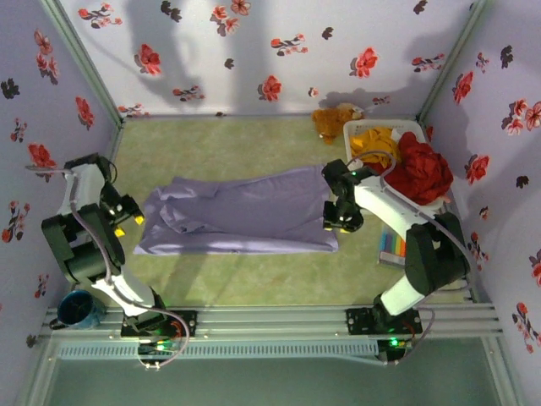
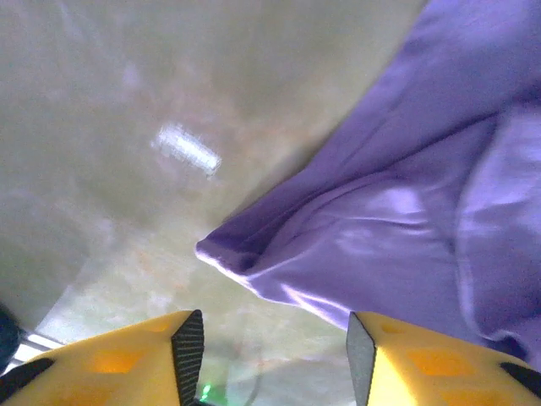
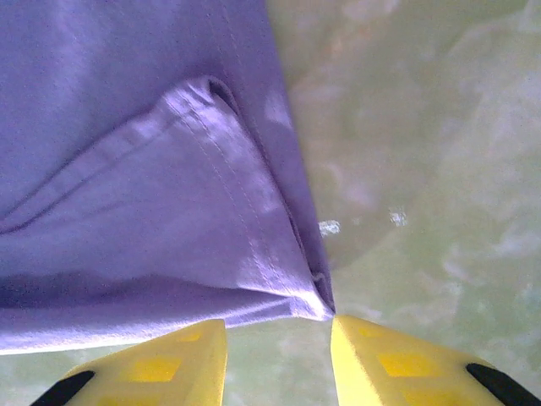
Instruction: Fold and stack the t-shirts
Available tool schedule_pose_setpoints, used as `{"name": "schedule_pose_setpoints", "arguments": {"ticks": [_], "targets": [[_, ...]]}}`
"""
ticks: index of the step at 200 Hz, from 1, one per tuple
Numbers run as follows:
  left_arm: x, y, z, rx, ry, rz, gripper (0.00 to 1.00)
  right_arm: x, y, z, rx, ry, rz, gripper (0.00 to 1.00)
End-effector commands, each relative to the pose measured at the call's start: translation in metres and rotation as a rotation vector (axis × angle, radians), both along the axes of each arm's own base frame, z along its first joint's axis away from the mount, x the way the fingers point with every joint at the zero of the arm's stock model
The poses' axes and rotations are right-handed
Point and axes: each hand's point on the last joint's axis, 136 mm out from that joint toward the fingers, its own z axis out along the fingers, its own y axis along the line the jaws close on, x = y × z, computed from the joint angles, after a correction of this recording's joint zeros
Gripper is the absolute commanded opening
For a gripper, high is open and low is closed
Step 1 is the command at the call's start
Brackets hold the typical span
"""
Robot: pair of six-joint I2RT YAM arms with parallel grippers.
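Nearest the lens on the left wrist: two yellow fingers of the left hand, spread apart, released, nothing between them. Just past the tips, a rounded corner of the lavender tee, lying on the greenish worktop, touching neither finger.

Much the same on the right wrist: right hand released, fingers parted, gripping nothing. Hemmed, folded corner of the lavender tee right at the gap, its tip just beside the finger on the right of that view; contact hard to tell.

From above: lavender tee laid as a long band across the middle of the worktop, folded over lengthwise, wrinkled toward its left end. Left hand just beside the tee's left end; right hand over its right end.

Back right corner: white basket, with an orange tee inside and a red tee heaped over its near right side. Brown plush toy just left of the basket, by the back wall. Blue cup at the near left edge, beside the left arm's base. Small striped item on the worktop near the right arm, kind unclear.
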Motion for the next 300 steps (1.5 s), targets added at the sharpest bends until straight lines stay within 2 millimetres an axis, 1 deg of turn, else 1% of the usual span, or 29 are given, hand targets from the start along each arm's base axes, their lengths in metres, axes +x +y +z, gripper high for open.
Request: {"name": "schedule_pose_setpoints", "arguments": {"ticks": [1, 23, 34, 45, 77, 104, 133, 155, 158, 170, 182, 201, 222, 246, 282, 300], "targets": [[0.009, -0.031, 0.005, -0.082, -0.012, -0.033, 0.55, 0.02, 0.004, -0.006, -0.005, -0.022, 0.056, 0.38], [0.014, -0.056, -0.013, -0.144, 0.022, -0.065, 0.57, 0.035, 0.009, -0.013, -0.005, -0.043, 0.106, 0.38], [0.017, -0.063, -0.019, -0.147, 0.029, -0.073, 0.57, 0.04, 0.011, -0.017, -0.002, -0.036, 0.127, 0.37], [0.02, -0.068, -0.022, -0.148, 0.025, -0.08, 0.57, 0.044, 0.012, -0.02, -0.005, -0.039, 0.149, 0.36], [0.026, -0.07, -0.024, -0.138, 0.032, -0.095, 0.57, 0.059, 0.021, -0.027, 0.032, -0.058, 0.19, 0.37], [0.028, -0.068, -0.025, -0.13, 0.033, -0.099, 0.57, 0.065, 0.027, -0.035, 0.058, -0.045, 0.189, 0.36], [0.028, -0.068, -0.027, -0.13, 0.045, -0.1, 0.57, 0.065, 0.026, -0.048, 0.044, -0.012, 0.187, 0.36], [0.029, -0.068, -0.029, -0.131, 0.047, -0.103, 0.57, 0.063, 0.024, -0.054, 0.033, 0.008, 0.182, 0.33], [0.029, -0.068, -0.029, -0.131, 0.046, -0.103, 0.58, 0.062, 0.024, -0.055, 0.035, 0.008, 0.183, 0.32], [0.029, -0.067, -0.029, -0.131, 0.048, -0.105, 0.58, 0.062, 0.024, -0.055, 0.039, 0.007, 0.179, 0.22], [0.029, -0.067, -0.031, -0.129, 0.053, -0.108, 0.57, 0.062, 0.022, -0.05, 0.024, -0.002, 0.172, 0.09], [0.028, -0.066, -0.032, -0.122, 0.058, -0.11, 0.58, 0.061, 0.01, -0.035, -0.025, -0.048, 0.141, 0.0], [0.027, -0.065, -0.037, -0.119, 0.068, -0.11, 0.58, 0.058, 0.003, -0.023, -0.039, -0.086, 0.101, 0.0], [0.025, -0.065, -0.044, -0.12, 0.079, -0.107, 0.58, 0.055, -0.004, -0.018, -0.051, -0.124, 0.055, 0.0], [0.019, -0.064, -0.054, -0.107, 0.093, -0.105, 0.58, 0.048, -0.014, -0.029, -0.081, -0.113, 0.005, 0.0], [0.02, -0.063, -0.054, -0.105, 0.084, -0.099, 0.58, 0.049, -0.021, -0.036, -0.105, -0.123, -0.018, 0.0]]}}
